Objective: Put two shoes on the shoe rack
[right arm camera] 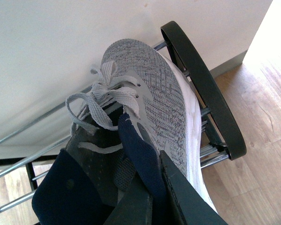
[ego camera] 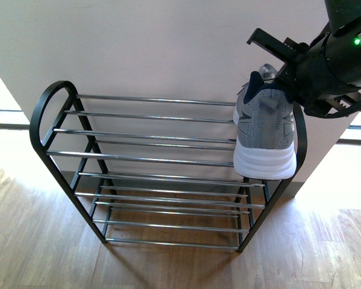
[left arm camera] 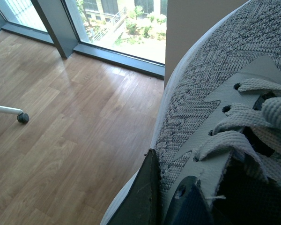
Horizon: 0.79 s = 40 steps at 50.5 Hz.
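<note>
The shoe rack [ego camera: 144,159] stands against the wall, its chrome bars bare. One grey knit shoe [ego camera: 265,132] hangs heel toward me over the rack's right end, sole near the top bars. My right gripper [ego camera: 272,81] is shut on it. The right wrist view shows that gripper [right arm camera: 154,197] clamping the shoe [right arm camera: 150,89] at its side wall beside the navy tongue, close to the rack's black loop [right arm camera: 206,93]. The left arm is out of the front view. In the left wrist view my left gripper [left arm camera: 171,201] is shut on the other shoe [left arm camera: 201,93], held above the floor.
A pale wall [ego camera: 138,42] backs the rack, and wood floor [ego camera: 36,241] lies in front. The left wrist view shows a floor-level window [left arm camera: 122,23] and a caster wheel [left arm camera: 22,118] on a white leg.
</note>
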Tool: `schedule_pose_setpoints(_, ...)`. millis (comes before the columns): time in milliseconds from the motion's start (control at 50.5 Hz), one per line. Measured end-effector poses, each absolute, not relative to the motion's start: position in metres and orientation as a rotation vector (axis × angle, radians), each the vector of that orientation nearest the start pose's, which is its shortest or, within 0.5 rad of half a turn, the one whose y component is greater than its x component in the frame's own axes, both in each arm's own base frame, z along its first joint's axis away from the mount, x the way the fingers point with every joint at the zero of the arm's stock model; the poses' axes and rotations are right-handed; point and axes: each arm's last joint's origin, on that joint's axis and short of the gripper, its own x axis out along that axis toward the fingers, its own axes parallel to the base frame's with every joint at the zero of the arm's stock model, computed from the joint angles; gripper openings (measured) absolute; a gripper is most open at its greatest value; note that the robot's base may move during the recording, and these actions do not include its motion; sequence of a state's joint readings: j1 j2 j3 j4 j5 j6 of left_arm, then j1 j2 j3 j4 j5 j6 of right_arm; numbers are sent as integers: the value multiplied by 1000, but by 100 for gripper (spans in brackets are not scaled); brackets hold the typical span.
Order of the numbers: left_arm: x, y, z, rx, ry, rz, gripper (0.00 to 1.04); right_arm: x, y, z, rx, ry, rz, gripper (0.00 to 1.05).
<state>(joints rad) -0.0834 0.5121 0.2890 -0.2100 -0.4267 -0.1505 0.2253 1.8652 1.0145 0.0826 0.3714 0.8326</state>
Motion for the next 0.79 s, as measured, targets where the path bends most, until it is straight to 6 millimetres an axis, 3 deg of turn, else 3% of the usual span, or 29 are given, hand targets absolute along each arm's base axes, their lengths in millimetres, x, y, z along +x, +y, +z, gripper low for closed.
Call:
schedule_pose_setpoints(317, 128, 1, 198, -37, 394, 368, 2, 368, 91, 135, 561, 608, -440, 1)
schedule_pose_setpoints(792, 128, 1, 198, -37, 394, 368, 2, 378, 85, 133, 503, 543, -450, 1)
